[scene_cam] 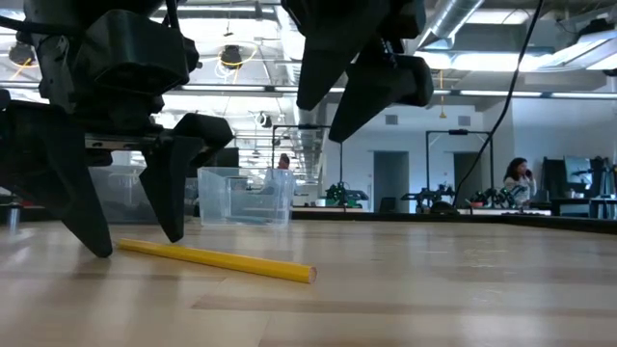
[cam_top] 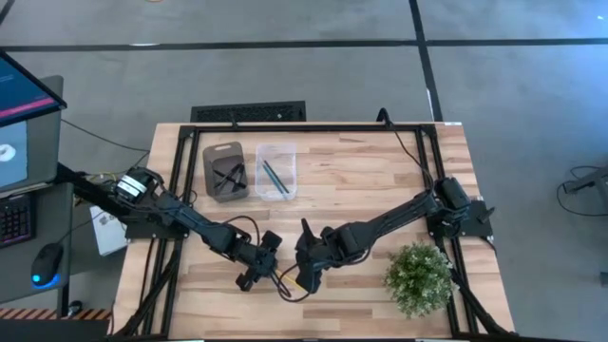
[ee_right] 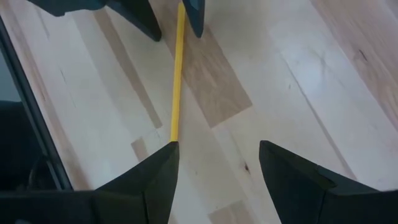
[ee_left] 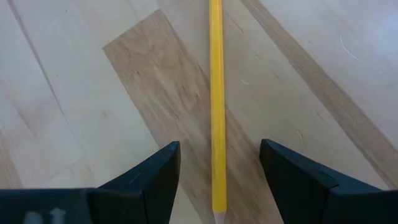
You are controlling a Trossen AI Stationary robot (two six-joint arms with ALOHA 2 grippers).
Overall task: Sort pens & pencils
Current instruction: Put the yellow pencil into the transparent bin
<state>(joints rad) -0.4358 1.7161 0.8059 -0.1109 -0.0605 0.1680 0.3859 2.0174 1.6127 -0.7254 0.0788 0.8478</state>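
A yellow pencil (scene_cam: 217,260) lies flat on the wooden table near its front edge. My left gripper (ee_left: 219,180) is open and low over the pencil's sharpened end (ee_left: 217,214). Its two fingers (scene_cam: 169,193) stand one on each side of the pencil, with a gap to it on both sides. My right gripper (ee_right: 217,168) is open and hangs higher up (scene_cam: 357,92), over the pencil's other end (ee_right: 173,138). A grey bin (cam_top: 226,171) holds dark pens. Beside it, a clear bin (cam_top: 275,171) holds slim pencils.
The two bins stand side by side at the table's far left. A green potted plant (cam_top: 418,275) stands at the near right, close to my right arm. A black frame (cam_top: 313,128) runs around the table's edges. Bare wood lies between the bins and the grippers.
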